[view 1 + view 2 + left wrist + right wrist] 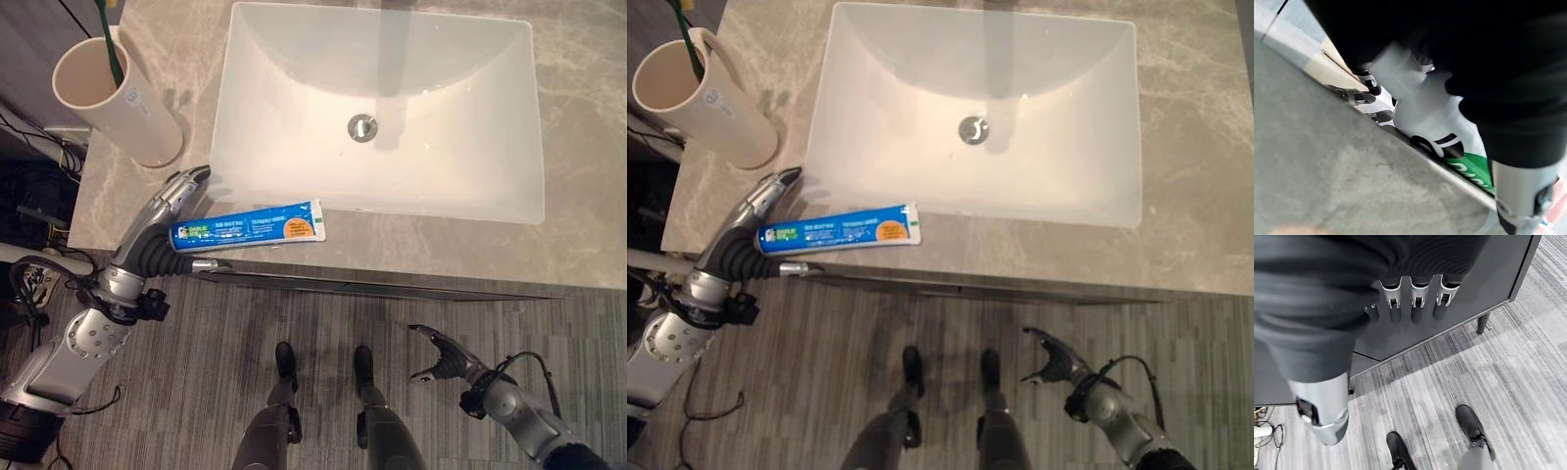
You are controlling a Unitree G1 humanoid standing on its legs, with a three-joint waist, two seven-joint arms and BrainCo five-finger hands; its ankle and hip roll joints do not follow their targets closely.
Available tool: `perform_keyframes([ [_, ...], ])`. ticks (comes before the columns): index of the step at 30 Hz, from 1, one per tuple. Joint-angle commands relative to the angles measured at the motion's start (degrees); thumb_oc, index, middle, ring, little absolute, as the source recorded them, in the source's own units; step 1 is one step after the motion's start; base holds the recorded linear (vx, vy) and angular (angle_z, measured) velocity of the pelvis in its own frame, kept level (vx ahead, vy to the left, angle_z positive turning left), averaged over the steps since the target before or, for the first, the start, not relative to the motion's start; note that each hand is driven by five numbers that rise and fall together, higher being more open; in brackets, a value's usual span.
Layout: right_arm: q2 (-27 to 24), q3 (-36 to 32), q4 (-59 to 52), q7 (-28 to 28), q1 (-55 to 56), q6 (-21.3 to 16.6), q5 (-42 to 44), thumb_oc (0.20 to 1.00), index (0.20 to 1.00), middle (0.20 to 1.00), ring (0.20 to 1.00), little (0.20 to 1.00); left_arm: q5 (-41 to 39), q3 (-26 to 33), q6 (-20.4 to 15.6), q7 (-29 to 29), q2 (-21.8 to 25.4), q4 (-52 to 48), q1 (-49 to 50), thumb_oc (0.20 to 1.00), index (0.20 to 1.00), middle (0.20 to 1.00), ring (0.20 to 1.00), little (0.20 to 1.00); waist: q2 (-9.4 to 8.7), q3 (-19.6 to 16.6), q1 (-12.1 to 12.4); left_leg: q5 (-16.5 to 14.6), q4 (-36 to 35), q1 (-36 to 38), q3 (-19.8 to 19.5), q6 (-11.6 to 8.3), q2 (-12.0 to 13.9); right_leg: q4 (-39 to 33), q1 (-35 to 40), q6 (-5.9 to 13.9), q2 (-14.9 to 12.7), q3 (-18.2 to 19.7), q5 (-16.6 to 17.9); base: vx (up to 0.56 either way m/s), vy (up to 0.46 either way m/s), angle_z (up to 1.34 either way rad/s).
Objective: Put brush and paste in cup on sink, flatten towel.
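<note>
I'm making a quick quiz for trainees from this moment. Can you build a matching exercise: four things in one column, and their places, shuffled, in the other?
Things:
1. toothpaste tube
2. cup
3. right hand
4. drain

Places:
A. low over the floor, in front of the counter
B. middle of the basin
C. counter's front edge, by the left hand
D. counter's far left corner

Pairs: 1-C, 2-D, 3-A, 4-B

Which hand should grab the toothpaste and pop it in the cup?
The left hand: it's already at the toothpaste near the cup. The right hand hangs low, off the counter.
</note>
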Motion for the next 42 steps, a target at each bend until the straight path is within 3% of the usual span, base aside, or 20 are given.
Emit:
perform_keyframes([
  [1,0.6,0.4,-1.3,-0.8,0.0,-0.8,-1.6,1.000,1.000,1.000,1.000,1.000,0.9,-1.2,1.8,-0.3,0.2,4.2,0.3,1.000,1.000,1.000,1.000,1.000,-3.11,0.5,-0.4,-3.5,0.4,3.0,-1.8,-3.00,0.2,-0.1,-2.4,5.48,-5.8,1.1,6.2,0.00,-0.001,-0.03],
  [3,0.2,0.0,-1.6,-0.9,0.2,-0.9,-1.5,1.000,1.000,1.000,1.000,1.000,1.5,-1.2,1.9,-0.4,0.6,4.4,0.5,0.884,0.884,0.884,0.884,0.884,-3.00,0.7,-0.5,-3.4,0.4,2.9,-1.7,-3.04,0.3,-0.1,-2.5,5.43,-5.8,1.0,6.0,0.00,0.006,-0.06],
  [5,0.1,-0.1,-1.6,-0.9,0.2,-0.9,-1.5,1.000,1.000,1.000,1.000,1.000,1.5,-1.2,1.9,-0.4,0.6,4.3,0.5,0.884,0.884,0.884,0.884,0.884,-2.97,0.7,-0.4,-3.4,0.4,2.8,-1.7,-3.05,0.3,-0.1,-2.5,5.41,-5.8,1.0,6.0,0.00,0.002,-0.07],
  [11,0.2,-0.2,-2.0,-1.0,0.2,-1.0,-1.3,1.000,1.000,1.000,1.000,1.000,1.9,-1.6,2.1,-0.3,0.4,4.9,0.2,0.768,0.768,0.768,0.768,0.768,-2.79,0.7,-0.5,-3.4,0.4,2.7,-1.9,-3.10,0.4,-0.1,-2.7,5.38,-5.7,1.0,5.8,0.00,0.001,-0.02],
  [16,-0.2,-0.4,-2.3,-1.2,0.2,-0.9,-1.5,1.000,1.000,1.000,1.000,1.000,2.6,-2.0,2.4,-0.2,0.7,5.4,-0.2,0.765,0.765,0.765,0.765,0.765,-2.78,0.6,-0.5,-3.3,0.4,2.5,-1.9,-3.15,0.4,-0.1,-2.8,5.39,-5.8,0.8,5.8,0.00,0.000,0.00],
  [18,-0.4,-0.2,-2.2,-1.1,0.3,-1.1,-1.5,1.000,1.000,1.000,1.000,1.000,2.8,-2.5,2.4,-0.8,1.2,5.4,-0.2,0.790,0.790,0.790,0.790,0.790,-2.75,0.7,-0.5,-3.2,0.4,2.4,-1.9,-3.18,0.5,-0.1,-2.9,5.38,-5.8,0.7,5.7,0.00,0.000,0.00],
  [19,-0.6,-0.3,-2.3,-1.0,0.3,-1.0,-1.5,1.000,1.000,1.000,1.000,1.000,2.7,-2.6,2.5,-1.2,1.5,5.3,-0.1,0.887,0.887,0.887,0.887,0.887,-2.74,0.7,-0.6,-3.2,0.4,2.3,-1.9,-3.18,0.4,-0.1,-2.9,5.38,-5.8,0.8,5.7,0.00,0.000,0.00],
  [20,-0.8,-0.3,-2.6,-0.8,0.4,-1.0,-1.6,1.000,1.000,1.000,1.000,1.000,2.9,-2.5,2.5,-1.5,1.9,5.1,-0.1,0.878,0.878,0.878,0.878,0.878,-2.73,0.7,-0.5,-3.2,0.4,2.3,-1.9,-3.18,0.5,-0.1,-2.9,5.36,-5.8,0.8,5.7,0.00,0.000,0.00],
  [21,-0.9,-0.3,-2.7,-0.8,0.4,-1.0,-1.7,1.000,1.000,1.000,1.000,1.000,2.7,-2.7,2.6,-1.8,2.2,5.0,0.0,0.827,0.827,0.827,0.827,0.827,-2.68,0.6,-0.6,-3.2,0.4,2.3,-2.0,-3.19,0.5,-0.1,-2.9,5.35,-5.8,0.8,5.7,0.00,0.000,0.00],
  [22,-1.2,-0.5,-3.2,-0.8,0.5,-1.0,-1.8,1.000,1.000,1.000,1.000,1.000,2.5,-2.7,2.6,-2.2,2.4,4.7,0.2,0.671,0.671,0.671,0.671,0.671,-2.64,0.6,-0.6,-3.2,0.4,2.3,-2.0,-3.20,0.5,-0.1,-3.0,5.33,-5.8,0.8,5.7,0.00,0.000,0.00],
  [23,-1.4,-0.6,-3.4,-0.7,0.6,-1.0,-1.8,1.000,1.000,1.000,1.000,1.000,2.9,-2.7,2.8,-2.5,2.7,4.7,0.2,0.573,0.573,0.573,0.573,0.573,-2.58,0.5,-0.6,-3.2,0.4,2.3,-2.0,-3.23,0.5,-0.1,-2.9,5.30,-5.7,0.7,5.6,0.00,0.000,0.00],
  [29,-1.6,-0.9,-3.8,-0.9,0.6,-1.0,-1.9,1.000,1.000,1.000,1.000,1.000,3.5,-3.0,3.0,-2.9,3.5,4.7,-0.2,0.564,0.564,0.564,0.564,0.564,-2.31,0.6,-0.6,-3.2,0.4,2.4,-2.0,-3.31,0.5,-0.1,-2.8,5.24,-5.7,0.6,5.5,0.00,0.000,0.00],
  [40,-2.5,-1.6,-6.3,-0.5,1.3,-1.5,-1.5,1.000,1.000,1.000,1.000,1.000,5.9,-3.1,3.3,-3.4,5.8,4.7,-1.1,0.451,0.451,0.451,0.451,0.451,-2.11,0.8,-0.7,-3.1,0.4,2.5,-1.9,-3.45,0.7,-0.1,-3.0,5.21,-5.6,0.9,5.6,0.00,0.000,0.00],
  [41,-2.6,-1.4,-6.0,-0.6,1.2,-1.5,-1.5,1.000,1.000,1.000,1.000,1.000,7.2,-3.5,3.1,-3.5,6.7,4.7,-1.4,0.435,0.435,0.435,0.435,0.435,-2.00,0.8,-0.8,-3.2,0.4,2.5,-1.9,-3.46,0.8,-0.1,-2.9,5.21,-5.6,0.9,5.6,0.00,0.000,0.00],
  [42,-2.9,-1.7,-6.5,-0.6,1.5,-1.7,-1.6,1.000,1.000,1.000,1.000,1.000,10.4,-3.8,2.8,-3.8,9.0,3.9,-2.0,0.291,0.291,0.291,0.291,0.291,-1.79,0.7,-0.9,-3.2,0.4,2.7,-1.9,-3.48,0.8,-0.1,-2.9,5.23,-5.6,1.0,5.5,0.00,0.000,0.00],
])
